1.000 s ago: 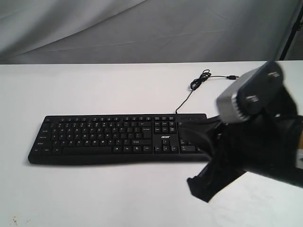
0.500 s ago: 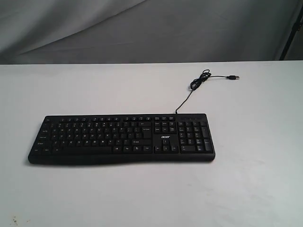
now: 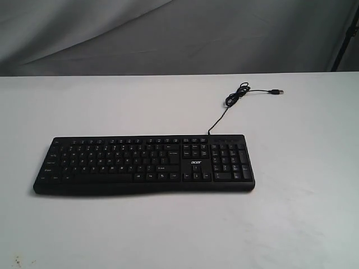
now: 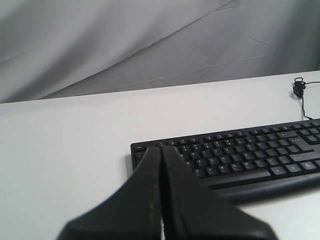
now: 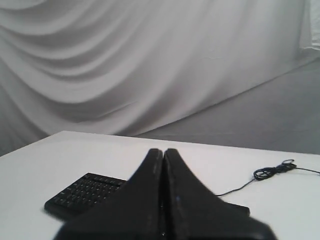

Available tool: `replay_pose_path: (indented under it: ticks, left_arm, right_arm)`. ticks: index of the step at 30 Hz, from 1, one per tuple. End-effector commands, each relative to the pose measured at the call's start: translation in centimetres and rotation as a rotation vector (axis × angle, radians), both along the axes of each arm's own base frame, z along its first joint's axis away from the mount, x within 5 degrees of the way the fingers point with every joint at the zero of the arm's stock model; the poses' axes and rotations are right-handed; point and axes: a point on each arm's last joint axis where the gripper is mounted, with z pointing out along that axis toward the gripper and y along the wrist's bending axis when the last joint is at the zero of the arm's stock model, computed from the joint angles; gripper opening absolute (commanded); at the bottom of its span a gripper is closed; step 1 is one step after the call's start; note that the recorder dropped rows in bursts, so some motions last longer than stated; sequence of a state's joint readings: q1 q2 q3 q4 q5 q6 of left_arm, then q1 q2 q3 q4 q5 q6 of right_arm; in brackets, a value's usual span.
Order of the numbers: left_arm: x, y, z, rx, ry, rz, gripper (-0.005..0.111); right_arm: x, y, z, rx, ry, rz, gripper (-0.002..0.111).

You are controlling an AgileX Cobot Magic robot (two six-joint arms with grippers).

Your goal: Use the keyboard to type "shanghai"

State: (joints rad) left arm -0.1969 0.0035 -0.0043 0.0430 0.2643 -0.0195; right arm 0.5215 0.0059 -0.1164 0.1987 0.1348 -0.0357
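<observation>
The black keyboard (image 3: 143,164) lies flat on the white table, number pad to the right, white "acer" logo (image 3: 196,162) above the arrow keys. Its thin black cable (image 3: 235,100) runs back to a loose USB plug (image 3: 275,91). Neither arm shows in the exterior view. In the left wrist view my left gripper (image 4: 161,148) is shut and empty, its tips pointing over the keyboard's (image 4: 235,156) far left corner. My right gripper (image 5: 163,151) is shut too, holding nothing, with the keyboard (image 5: 82,194) and cable (image 5: 272,172) beyond it.
White table (image 3: 112,106) stretches around the keyboard on all sides. A grey draped cloth (image 3: 168,33) hangs behind the table's far edge. A dark stand leg (image 3: 343,39) shows at the top right corner.
One second ago the right arm hung over the keyboard's number pad end; it has since drawn back out of the exterior view. The keyboard has not moved.
</observation>
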Motion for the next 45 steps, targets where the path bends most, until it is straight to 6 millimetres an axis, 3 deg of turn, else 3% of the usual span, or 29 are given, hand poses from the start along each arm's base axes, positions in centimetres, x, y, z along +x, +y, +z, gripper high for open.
replay_pose_path:
  ticks: [1, 14, 19, 45]
  left_arm:
    - [0.0, 0.0, -0.1, -0.003, -0.004, -0.005, 0.0]
    - [0.0, 0.0, -0.1, -0.003, -0.004, -0.005, 0.0]
    - [0.0, 0.0, -0.1, -0.003, -0.004, -0.005, 0.0]
    - [0.0, 0.0, -0.1, -0.003, -0.004, -0.005, 0.0]
  right_arm:
    - [0.4, -0.3, -1.2, 0.036, 0.042, -0.095, 0.0]
    - [0.9, -0.4, -2.7, -0.05, -0.051, -0.137, 0.0]
    - [0.9, -0.3, -4.2, -0.158, 0.083, -0.117, 0.0]
    - [0.9, -0.3, -4.2, -0.158, 0.083, -0.114, 0.0]
